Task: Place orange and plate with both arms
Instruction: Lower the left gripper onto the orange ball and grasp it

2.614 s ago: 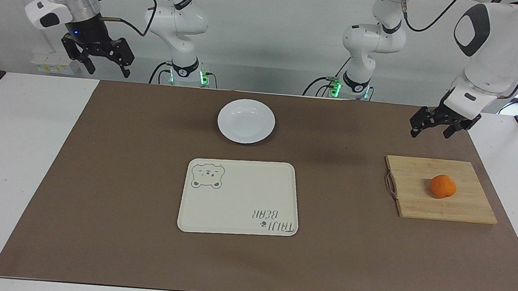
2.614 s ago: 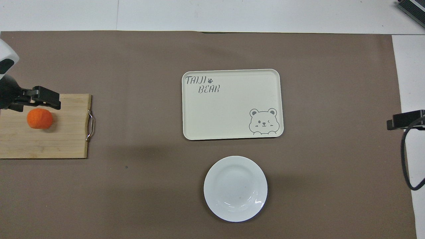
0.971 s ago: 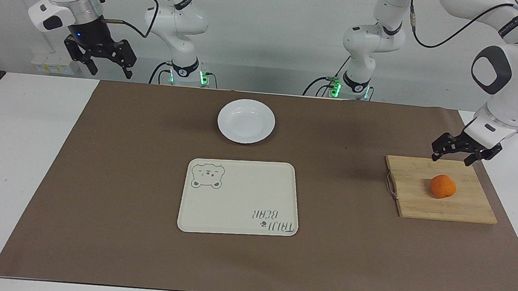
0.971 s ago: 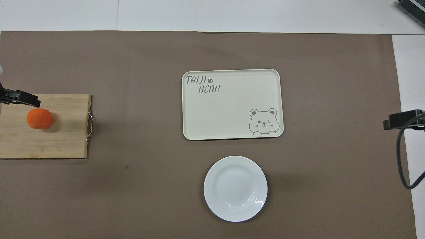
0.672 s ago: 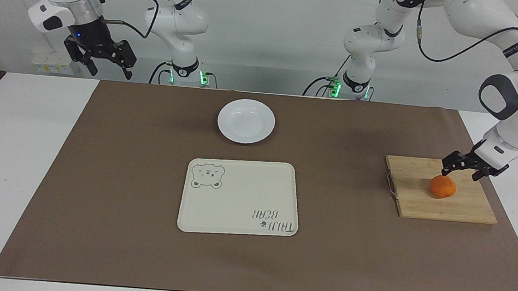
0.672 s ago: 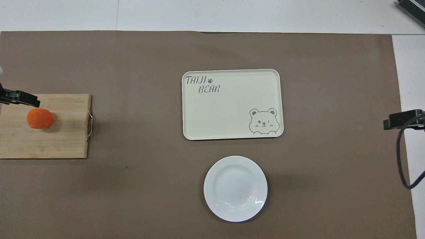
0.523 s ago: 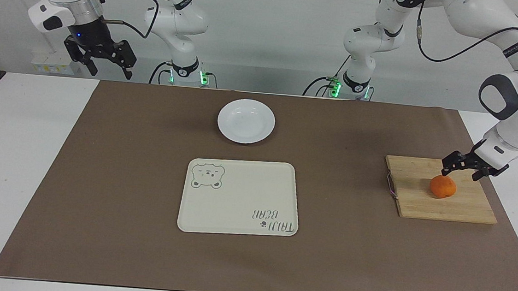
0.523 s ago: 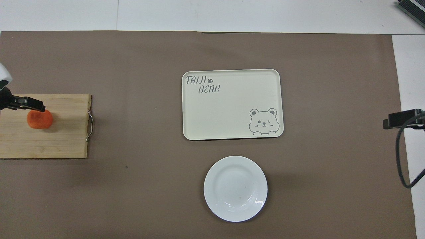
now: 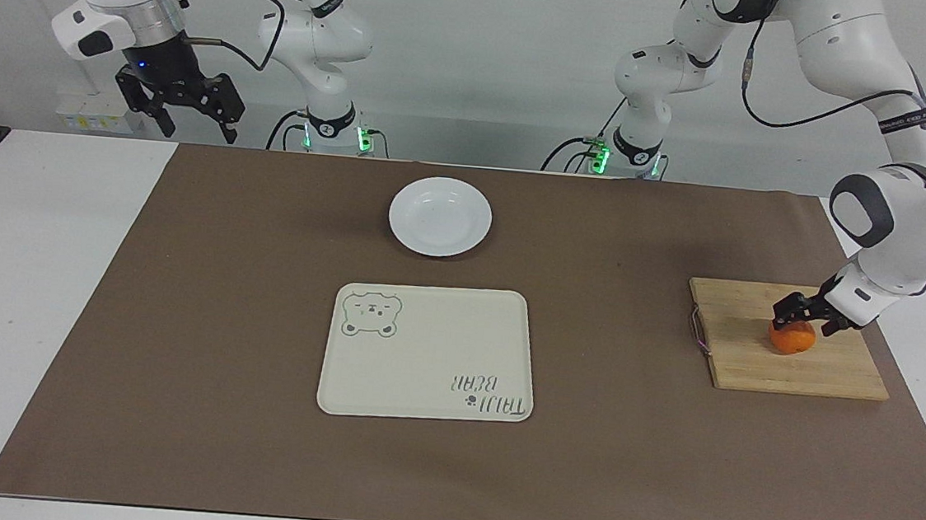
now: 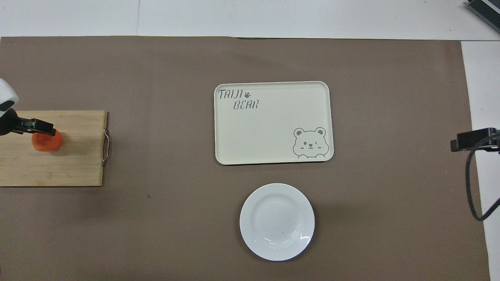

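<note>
The orange [image 9: 792, 342] lies on a wooden cutting board [image 9: 793, 370] at the left arm's end of the table; it also shows in the overhead view [image 10: 47, 143]. My left gripper [image 9: 805, 320] is down on the orange, open, with its fingers either side of the fruit's top. One of its fingers [image 10: 39, 127] covers part of the orange from above. The white plate [image 9: 440, 216] sits empty near the robots, mid-table, also in the overhead view [image 10: 277, 221]. My right gripper [image 9: 193, 125] is open and empty, raised over the right arm's end of the table, waiting.
A cream tray with a bear drawing [image 9: 428, 352] lies mid-table, farther from the robots than the plate. The cutting board has a metal handle [image 10: 106, 147] on its side toward the tray. A brown mat [image 9: 622, 438] covers the table.
My left gripper has come down from above the board's handle edge onto the orange. The orange, plate and tray have not moved. The right arm stays where it was.
</note>
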